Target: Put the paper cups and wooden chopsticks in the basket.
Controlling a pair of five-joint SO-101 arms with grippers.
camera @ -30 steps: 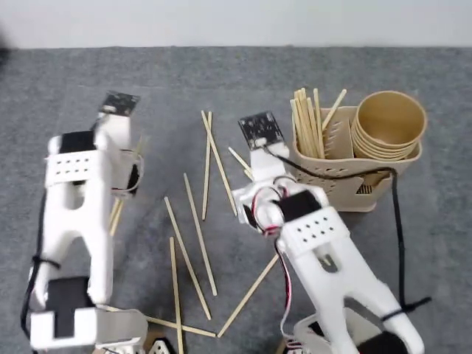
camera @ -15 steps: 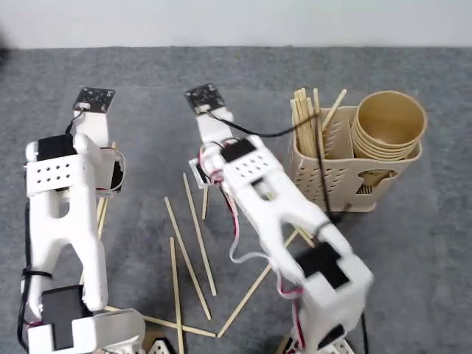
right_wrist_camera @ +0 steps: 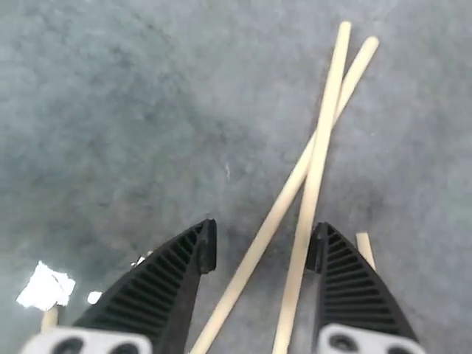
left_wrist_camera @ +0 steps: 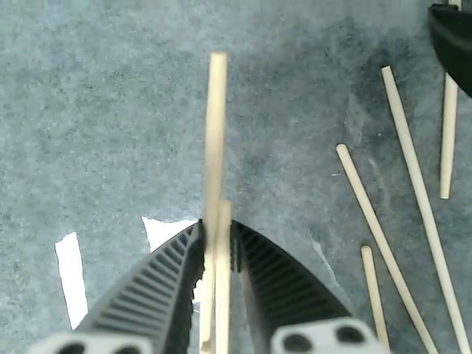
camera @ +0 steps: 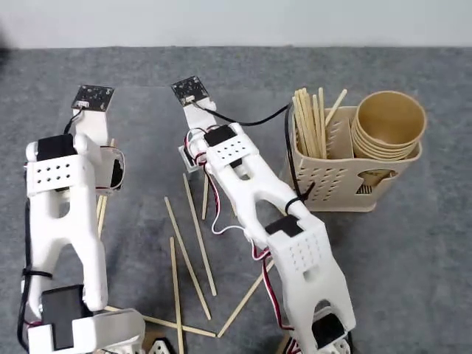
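Note:
My left gripper [left_wrist_camera: 217, 247] is shut on two wooden chopsticks [left_wrist_camera: 214, 140] that stick out past its tips, raised over the grey mat; in the high view they show beside the left arm [camera: 102, 210]. My right gripper [right_wrist_camera: 262, 234] is open, its fingers either side of two crossed chopsticks [right_wrist_camera: 318, 162] lying on the mat. The right arm [camera: 243, 177] stretches across the table's middle. The beige basket [camera: 346, 181] at the right holds a stack of paper cups [camera: 389, 122] and a bundle of chopsticks [camera: 310, 122].
Several loose chopsticks [camera: 199, 236] lie on the mat between the arms, with more toward the front edge [camera: 247, 295]. Others lie off to the side in the left wrist view [left_wrist_camera: 413, 192]. Small white tape scraps [left_wrist_camera: 70, 276] mark the mat.
The right arm has swung from beside the basket leftward to the crossed chopsticks at the table's middle. The left arm shifted slightly left, chopsticks still in its gripper.

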